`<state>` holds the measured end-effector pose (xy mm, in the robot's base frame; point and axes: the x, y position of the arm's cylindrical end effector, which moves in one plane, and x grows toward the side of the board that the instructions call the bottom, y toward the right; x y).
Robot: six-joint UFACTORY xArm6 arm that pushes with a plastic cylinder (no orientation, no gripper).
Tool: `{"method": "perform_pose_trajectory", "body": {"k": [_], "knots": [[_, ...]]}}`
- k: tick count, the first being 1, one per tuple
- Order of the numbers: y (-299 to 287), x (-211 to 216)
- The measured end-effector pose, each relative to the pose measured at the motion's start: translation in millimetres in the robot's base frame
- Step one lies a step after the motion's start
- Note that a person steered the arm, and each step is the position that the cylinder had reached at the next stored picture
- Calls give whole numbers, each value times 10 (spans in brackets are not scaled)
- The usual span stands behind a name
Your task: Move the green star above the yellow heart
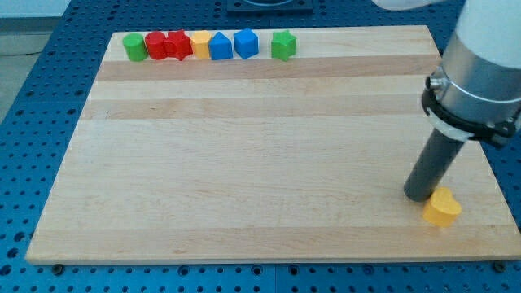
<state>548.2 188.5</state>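
Observation:
The green star (pixel 283 45) sits at the view's top, at the right end of a row of blocks along the board's top edge. The yellow heart (pixel 442 208) lies near the board's bottom right corner. My tip (pixel 419 195) rests on the board just to the left of the yellow heart, touching or nearly touching its upper left side. The tip is far from the green star, which lies well up and to the left.
The row along the top edge holds, from the left, a green cylinder (pixel 134 47), two red blocks (pixel 155 45) (pixel 177 45), a yellow block (pixel 199 44), a blue block (pixel 220 46) and a blue cube (pixel 246 43). The wooden board (pixel 244 163) lies on a blue perforated table.

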Motion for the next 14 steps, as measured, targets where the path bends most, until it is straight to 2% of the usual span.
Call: {"method": "perform_pose_trajectory", "body": {"k": [2,3,6,7,8,9,10,14], "knots": [[-8,63],[-13,-358],[185,-2453],[-143,-3126],[-851,-3485],[-1503,-3543],[-1738,-3286],[-1645,-1780]]}}
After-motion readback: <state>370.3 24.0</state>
